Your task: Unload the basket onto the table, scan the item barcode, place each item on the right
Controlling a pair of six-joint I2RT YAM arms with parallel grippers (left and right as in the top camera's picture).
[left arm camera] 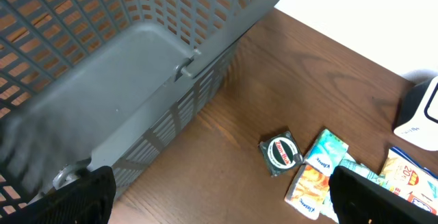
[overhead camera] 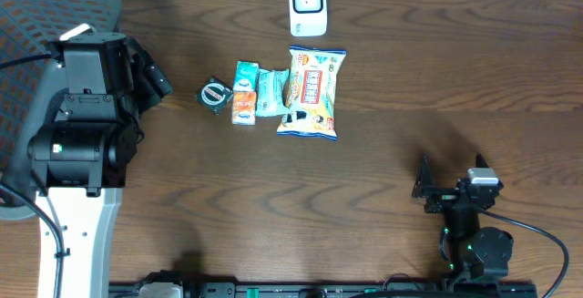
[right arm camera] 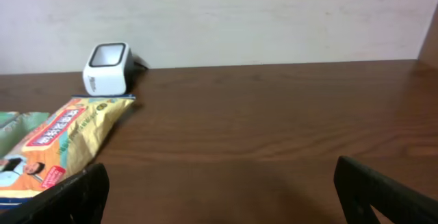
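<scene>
Gaping, left end effector (overhead camera: 150, 77) and right end effector (overhead camera: 452, 178) stand clear of the yellow red-labelled bag (overhead camera: 311, 93).

Mock shop checkout: barcode scanner (overhead camera: 308, 5), shopping basket (left arm camera: 123, 53), packaged snacks (overhead camera: 311, 93), wooden table (overhead camera: 410, 79).

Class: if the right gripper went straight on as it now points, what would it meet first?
Probably nothing: the right gripper faces bare brown wooden table; the yellow snack bag lies off left.
</scene>
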